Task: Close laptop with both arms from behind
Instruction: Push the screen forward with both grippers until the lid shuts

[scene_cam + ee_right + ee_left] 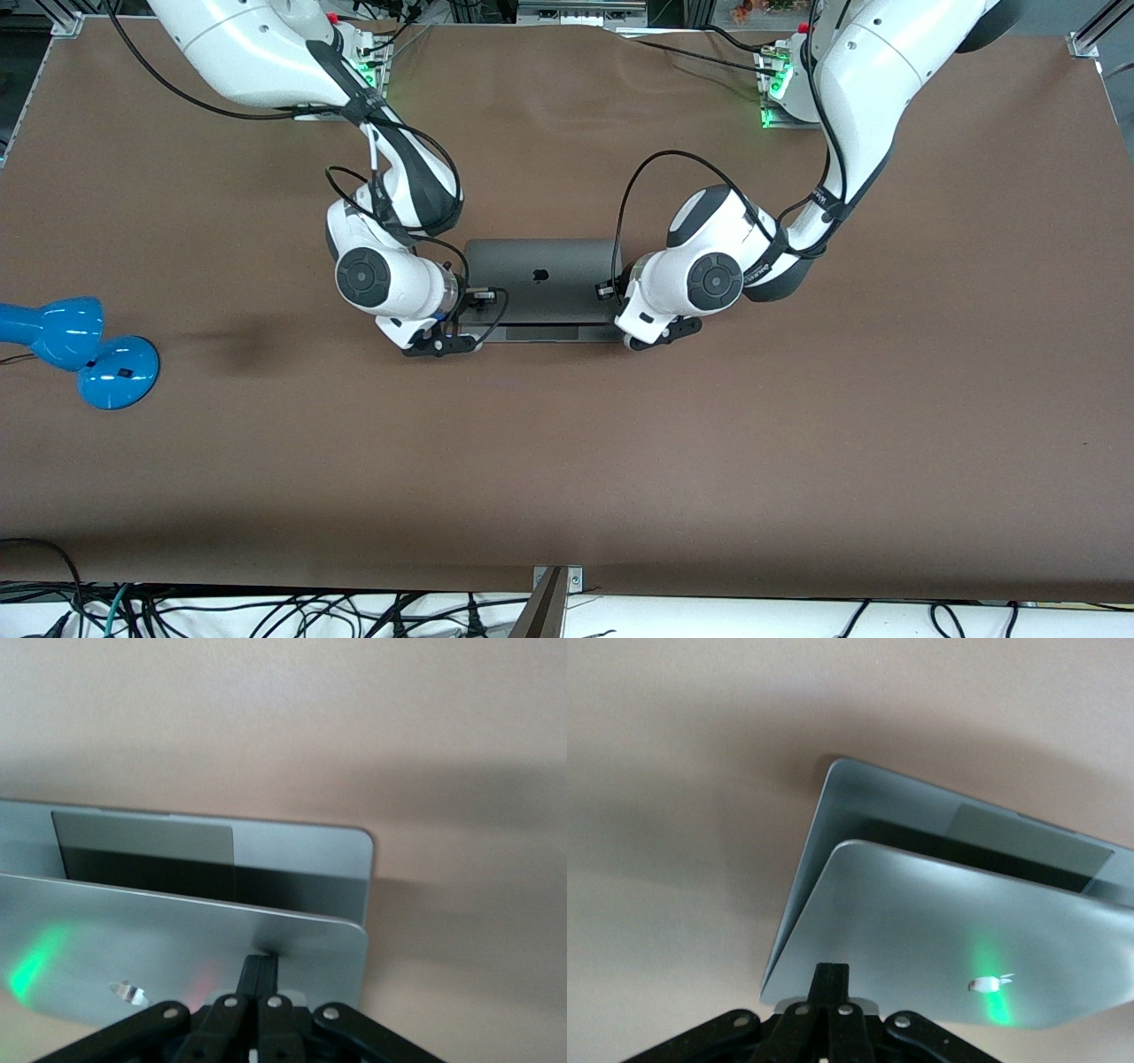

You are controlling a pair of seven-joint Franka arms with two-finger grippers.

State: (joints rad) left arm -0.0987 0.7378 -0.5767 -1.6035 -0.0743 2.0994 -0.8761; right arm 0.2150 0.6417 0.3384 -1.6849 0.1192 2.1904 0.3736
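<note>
The space-grey laptop (540, 279) lies mid-table, its lid tilted far down over the base, with the apple logo facing up. A thin strip of the base shows at its edge nearer the front camera. My left gripper (660, 335) is shut, and its fingertips (831, 973) rest on the lid (948, 939) near the corner toward the left arm's end. My right gripper (440, 344) is shut, and its fingertips (259, 964) rest on the lid (177, 939) near the other corner. The trackpad (142, 835) and a dark strip of shadow show under the lid.
A blue desk lamp (80, 350) lies at the right arm's end of the table. Brown tabletop (567, 461) surrounds the laptop. Cables hang along the table edge nearest the front camera.
</note>
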